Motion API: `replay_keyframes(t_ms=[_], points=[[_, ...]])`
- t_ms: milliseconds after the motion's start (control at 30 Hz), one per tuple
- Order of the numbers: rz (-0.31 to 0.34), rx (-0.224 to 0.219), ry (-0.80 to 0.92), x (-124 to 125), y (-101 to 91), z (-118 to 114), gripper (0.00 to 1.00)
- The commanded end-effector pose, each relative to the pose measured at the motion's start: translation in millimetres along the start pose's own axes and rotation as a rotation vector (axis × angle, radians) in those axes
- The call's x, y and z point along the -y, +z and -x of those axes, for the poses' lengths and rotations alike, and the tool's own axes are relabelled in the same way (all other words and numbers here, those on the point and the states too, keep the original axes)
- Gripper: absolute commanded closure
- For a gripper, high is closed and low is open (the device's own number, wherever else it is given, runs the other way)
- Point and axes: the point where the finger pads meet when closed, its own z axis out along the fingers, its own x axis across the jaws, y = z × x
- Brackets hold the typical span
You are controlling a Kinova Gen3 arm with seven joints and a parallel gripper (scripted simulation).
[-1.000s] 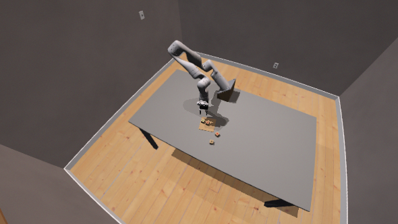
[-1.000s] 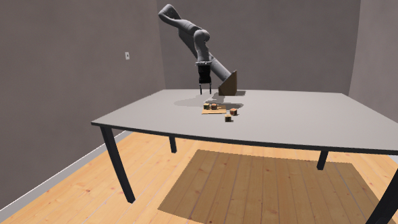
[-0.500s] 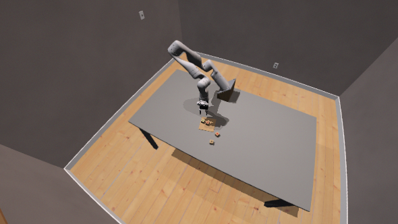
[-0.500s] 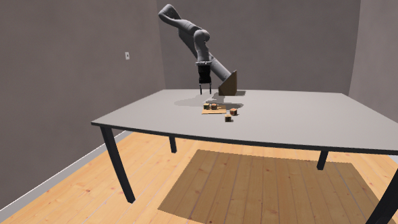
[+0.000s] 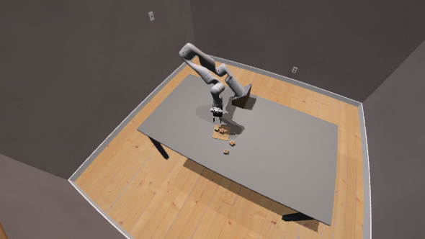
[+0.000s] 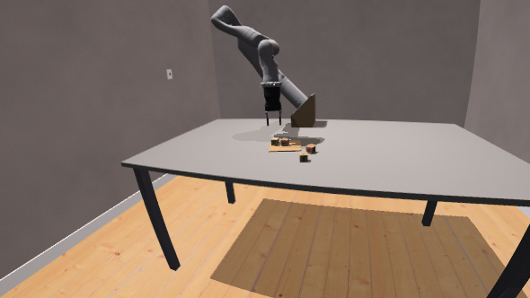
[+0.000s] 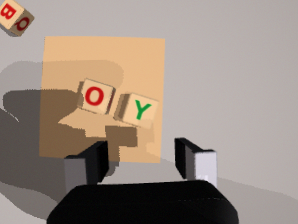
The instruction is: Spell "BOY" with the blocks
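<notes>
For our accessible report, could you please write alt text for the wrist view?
Two wooden letter blocks, a red O and a green Y, lie on a tan mat beyond the open pincer. Another block, showing red letters, sits off the mat at upper left.

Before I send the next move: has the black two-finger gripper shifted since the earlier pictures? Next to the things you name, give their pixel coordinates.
No; the black two-finger gripper [image 5: 217, 121] [image 6: 274, 124] [image 7: 141, 153] shows no visible shift against the grey rectangular table [image 5: 281, 144] [image 6: 382, 162] [image 7: 225, 100] in the exterior view.
</notes>
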Motion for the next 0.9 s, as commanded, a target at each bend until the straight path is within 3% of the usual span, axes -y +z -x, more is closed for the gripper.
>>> replay_keyframes(t_ms=[0, 233, 467, 633, 867], points=[[-0.002, 0.0, 0.0, 0, -0.6, 0, 0.0], [-0.002, -0.001, 0.012, 4, -1.3, 2, 0.0], [-0.001, -0.006, 0.106, 28, -6.8, 14, 0.0], [-0.001, -0.012, 0.289, 70, -18.2, 44, 0.0], [-0.002, -0.009, 0.569, 125, -37.2, 104, 0.0]])
